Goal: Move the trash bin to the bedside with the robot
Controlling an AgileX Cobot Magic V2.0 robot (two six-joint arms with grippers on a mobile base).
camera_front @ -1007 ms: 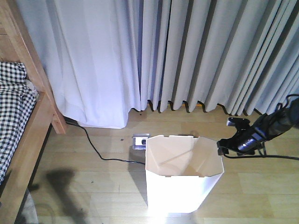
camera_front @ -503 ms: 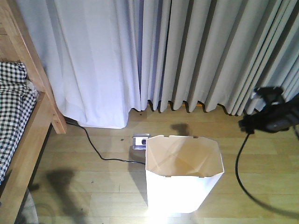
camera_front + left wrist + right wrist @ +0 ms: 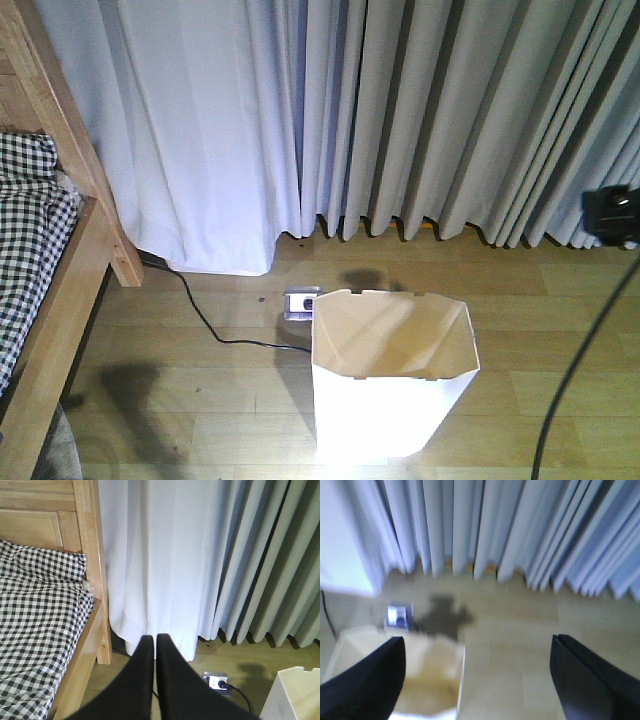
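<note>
- Bin (image 3: 393, 372) standing upright on the wood floor (image 3: 220, 400), bottom centre of the front view, mouth open upward and nothing gripping it; probably placed there because the bed is close by to the left.
- In the right wrist view, right gripper (image 3: 477, 672) spread wide, two dark fingers at the lower left and lower right corners; bin rim (image 3: 395, 645) blurred at lower left, under and just beyond the left finger, not touched.
- In the front view, right gripper only a small dark block at the right edge, upper right of the bin and well apart from it, one black cable (image 3: 575, 370) hanging down from it to the bottom edge.
- Left gripper (image 3: 155, 642) drawn narrow, fingers side by side at bottom centre of the left wrist view, nothing between them; bin corner at the lower right of that frame, off to the side and apart.
- Bed (image 3: 60, 260) along the left edge, wooden frame and checked bedding; open floor between it and the bin.
- Power strip (image 3: 301, 300) just behind the bin, cord (image 3: 200, 315) running left toward the bed post.
- Curtains (image 3: 400, 110) filling the top of the frame, farthest back.
- Judged: bin near the bedside, both grippers clear.
</note>
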